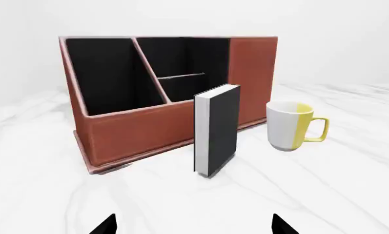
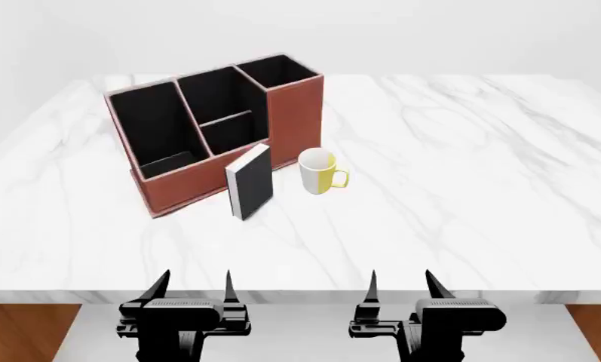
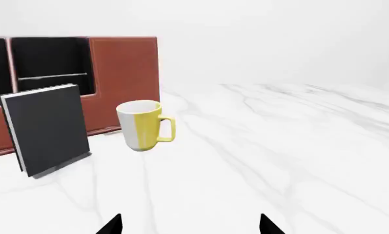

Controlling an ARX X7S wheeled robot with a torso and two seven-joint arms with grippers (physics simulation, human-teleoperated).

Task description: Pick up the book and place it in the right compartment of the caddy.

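The black book [image 2: 249, 181] stands upright on the white marble table, just in front of the reddish-brown caddy [image 2: 194, 187]. It also shows in the left wrist view [image 1: 217, 130] and the right wrist view [image 3: 48, 128]. The caddy's right compartment [image 2: 278, 72] is the tall square end section, black inside. My left gripper [image 2: 194, 286] and right gripper [image 2: 401, 285] are both open and empty at the table's near edge, well short of the book. Only the fingertips [image 1: 106, 225] show in the left wrist view, and the same holds for the fingertips [image 3: 112, 225] in the right wrist view.
A white and yellow mug [image 2: 320, 172] stands right of the book, close to the caddy's tall end. The marble table [image 2: 461, 173] spreads wide to the right. Its front edge [image 2: 300, 296] lies just beyond my grippers.
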